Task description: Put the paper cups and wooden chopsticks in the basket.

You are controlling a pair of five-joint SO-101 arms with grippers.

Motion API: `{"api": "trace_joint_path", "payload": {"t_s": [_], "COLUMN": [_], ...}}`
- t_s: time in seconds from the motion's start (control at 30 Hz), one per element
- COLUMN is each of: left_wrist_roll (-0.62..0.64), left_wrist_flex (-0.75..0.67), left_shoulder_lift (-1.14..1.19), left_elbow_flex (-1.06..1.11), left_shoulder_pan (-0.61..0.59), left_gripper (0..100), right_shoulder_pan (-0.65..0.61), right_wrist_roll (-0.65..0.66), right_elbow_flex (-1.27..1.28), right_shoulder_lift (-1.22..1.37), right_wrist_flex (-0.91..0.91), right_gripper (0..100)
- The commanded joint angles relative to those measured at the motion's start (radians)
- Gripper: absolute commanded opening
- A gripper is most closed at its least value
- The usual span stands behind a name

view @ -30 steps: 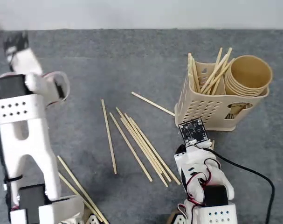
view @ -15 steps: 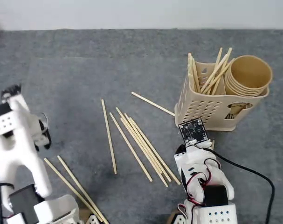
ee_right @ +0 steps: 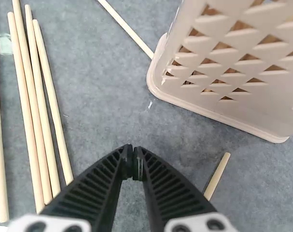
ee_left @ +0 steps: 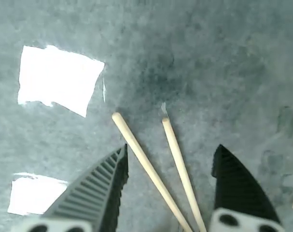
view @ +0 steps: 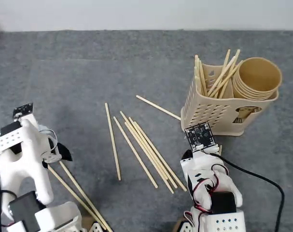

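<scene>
A beige basket (view: 209, 113) stands at the right with stacked paper cups (view: 257, 77) and several chopsticks (view: 218, 72) in it. Several loose chopsticks (view: 146, 150) lie on the grey carpet mid-table, one (view: 112, 140) apart to their left and one (view: 158, 107) beside the basket. My left gripper (ee_left: 171, 150) is open, low over the ends of two chopsticks (ee_left: 146, 164) at the front left (view: 78, 193). My right gripper (ee_right: 133, 150) is shut and empty, just in front of the basket (ee_right: 233, 72), between the chopstick bundle (ee_right: 40, 111) and a short chopstick end (ee_right: 216, 176).
White patches (ee_left: 59, 79) mark the carpet beyond the left gripper. A black cable (view: 262, 181) runs from the right arm (view: 206, 179) along the front right. Open carpet spreads across the back and left middle.
The left arm swung down from a raised pose to low over the two front-left chopsticks, gripper open. The right arm, basket and other chopsticks stayed put.
</scene>
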Motion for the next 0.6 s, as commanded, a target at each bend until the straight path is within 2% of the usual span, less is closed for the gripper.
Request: {"api": "trace_joint_path", "payload": {"t_s": [0.0, 0.33, 0.43, 0.57], "left_wrist_roll": [-0.011, -0.003, 0.061, 0.137], "left_wrist_flex": [-0.02, -0.25, -0.325, -0.381], "left_shoulder_lift": [-0.043, -0.043, -0.041, -0.041], "left_elbow_flex": [0.036, 0.259, 0.294, 0.298], "left_shoulder_pan": [0.0, 0.014, 0.015, 0.044], "left_gripper": [28, 28, 28, 18], "right_shoulder_pan": [-0.001, -0.001, -0.001, 0.001], "right_wrist_roll": [0.011, 0.011, 0.011, 0.011], "right_elbow_flex": [-0.046, -0.048, -0.048, -0.048], "right_shoulder_lift": [-0.015, -0.015, -0.015, -0.015], "right_wrist_flex": [-0.007, -0.007, -0.007, -0.007], "right_gripper": [0.9, 0.9, 0.9, 0.9]}}
